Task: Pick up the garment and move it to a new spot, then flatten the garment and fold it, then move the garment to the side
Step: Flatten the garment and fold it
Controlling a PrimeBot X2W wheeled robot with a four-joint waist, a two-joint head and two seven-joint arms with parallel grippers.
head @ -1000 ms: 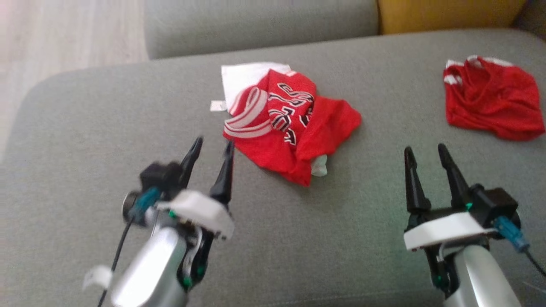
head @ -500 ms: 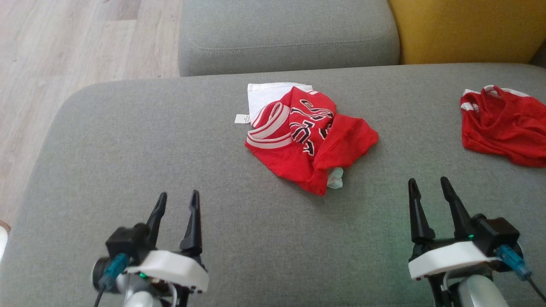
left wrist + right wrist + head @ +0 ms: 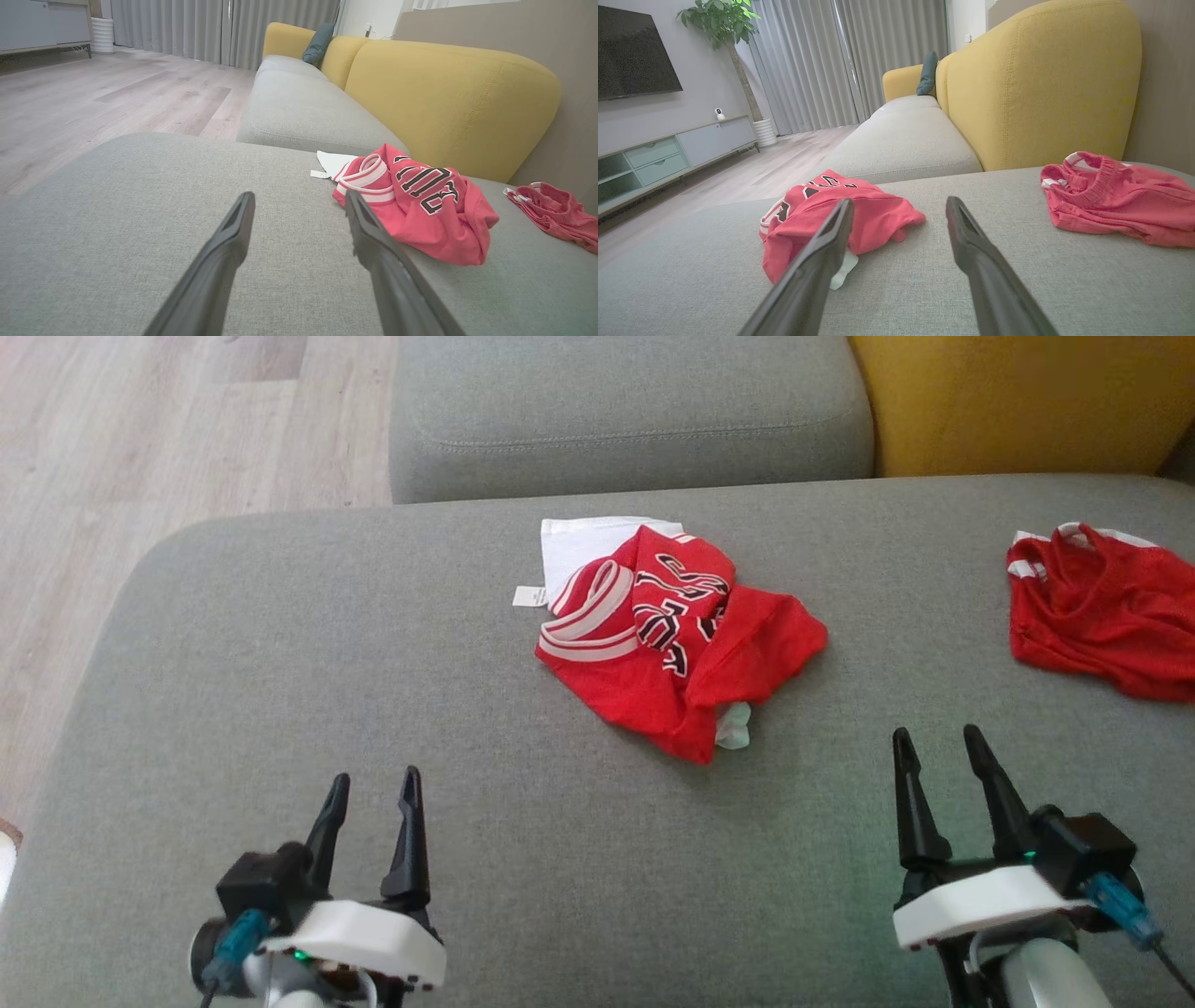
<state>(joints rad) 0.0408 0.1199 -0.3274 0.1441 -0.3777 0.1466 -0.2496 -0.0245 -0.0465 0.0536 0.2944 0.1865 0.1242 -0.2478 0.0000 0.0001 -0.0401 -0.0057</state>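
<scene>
Grey sofa seat (image 3: 280, 644); left pincer (image 3: 375, 775), right pincer (image 3: 935, 731) both agape, empty.

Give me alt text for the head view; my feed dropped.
A crumpled red jersey with striped trim and lettering lies mid-cushion on the grey sofa, with a second red garment at the far right. The left gripper and right gripper hover open near the bottom edge, clear of both.
</scene>
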